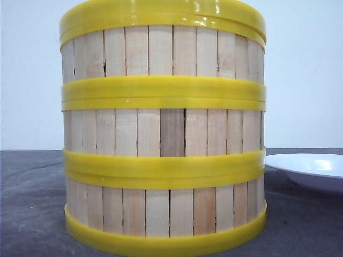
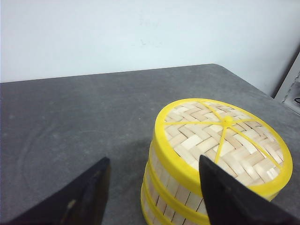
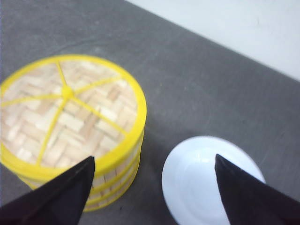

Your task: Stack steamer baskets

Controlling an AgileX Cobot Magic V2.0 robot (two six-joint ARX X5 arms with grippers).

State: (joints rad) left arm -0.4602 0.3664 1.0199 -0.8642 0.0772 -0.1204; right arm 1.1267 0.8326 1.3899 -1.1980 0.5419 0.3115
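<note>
Three steamer baskets (image 1: 163, 134) of light wooden slats with yellow rims stand stacked one on another, filling the front view. A woven bamboo lid (image 2: 225, 140) with a yellow rim and knob caps the stack (image 3: 70, 122). Neither gripper shows in the front view. My left gripper (image 2: 152, 176) hangs open above the table beside the stack, one finger over the lid's edge. Higher up, my right gripper (image 3: 152, 176) is open over the gap between the stack and the white plate, holding nothing.
A white plate (image 3: 211, 180) lies on the grey table (image 2: 84, 117) just right of the stack, its rim (image 1: 311, 168) in the front view. A pale wall runs behind the table's far edge.
</note>
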